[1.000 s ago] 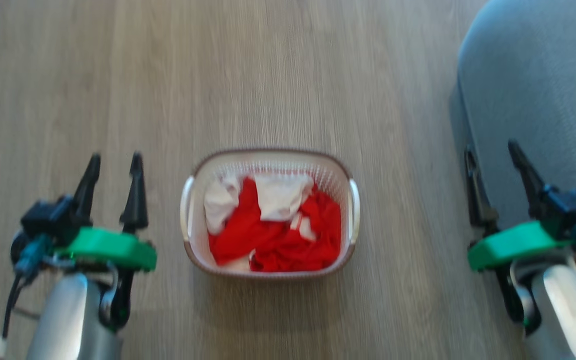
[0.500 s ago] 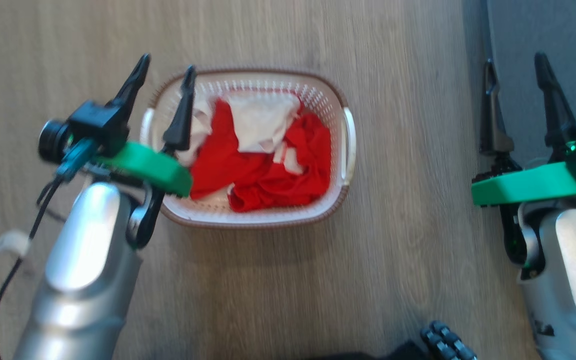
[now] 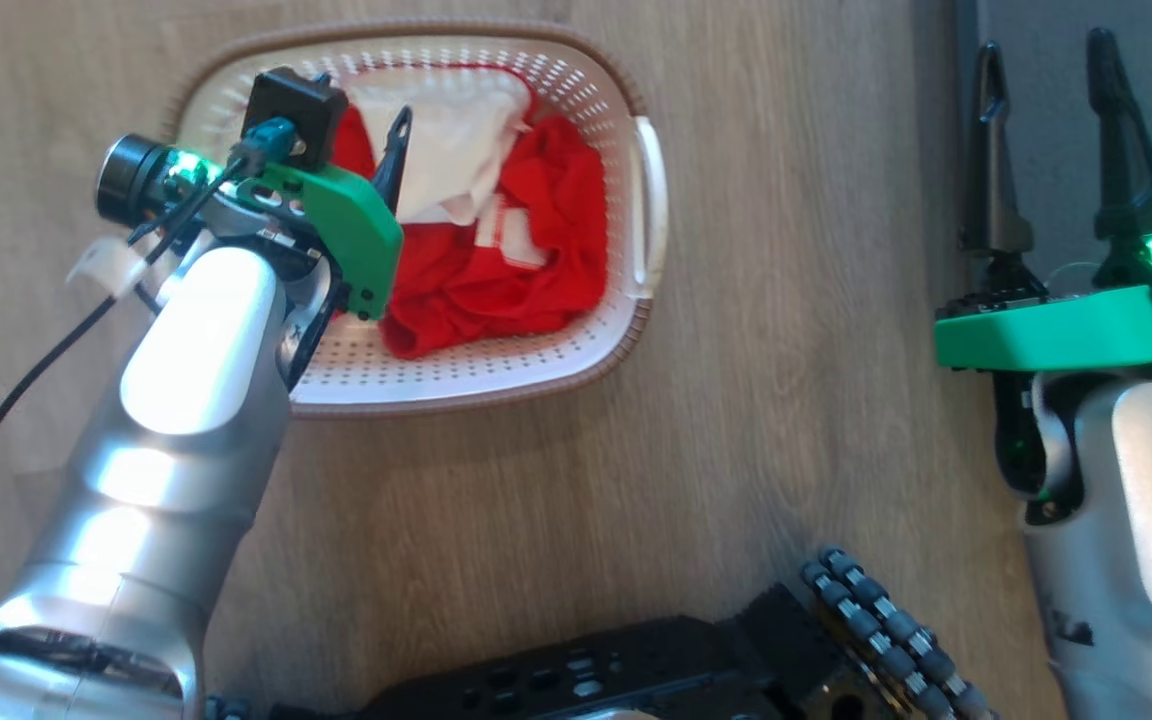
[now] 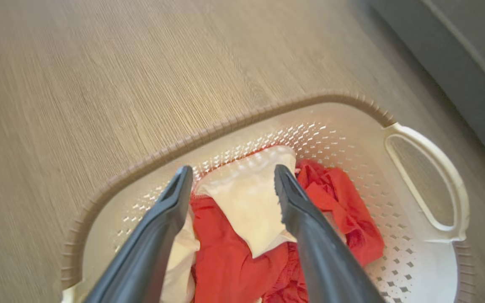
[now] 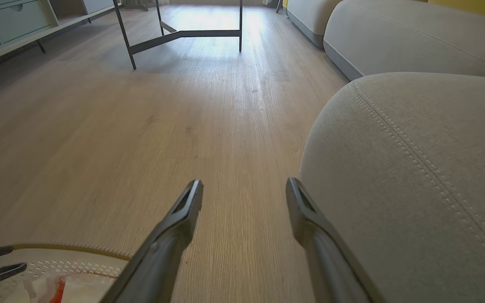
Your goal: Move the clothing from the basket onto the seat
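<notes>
The cream perforated basket (image 3: 496, 385) stands on the wood floor with the clothing (image 3: 496, 290) piled inside, bright red fabric with white parts on top. My left gripper (image 3: 361, 120) hangs open over the basket's left half, fingers pointing down at the pile. In the left wrist view its open jaws (image 4: 233, 168) straddle a white patch of the clothing (image 4: 242, 202) just above it, inside the brown rim of the basket (image 4: 209, 134). My right gripper (image 3: 1042, 45) is open and empty at the edge of the grey seat (image 3: 1041, 150). From the right wrist, the gripper (image 5: 244, 182) points along the floor beside the seat (image 5: 415, 168).
A white handle (image 4: 427, 168) sticks out from the basket's side toward the seat. My dark wheeled base (image 3: 636, 660) lies near the basket. Farther off stand a metal table frame (image 5: 183, 33), a low drawer unit (image 5: 11, 17) and another grey cushion (image 5: 394, 33).
The head camera has tipped down and closer. My left arm has swung right and forward from beside the basket to over the clothing. The right gripper stays open by the seat.
</notes>
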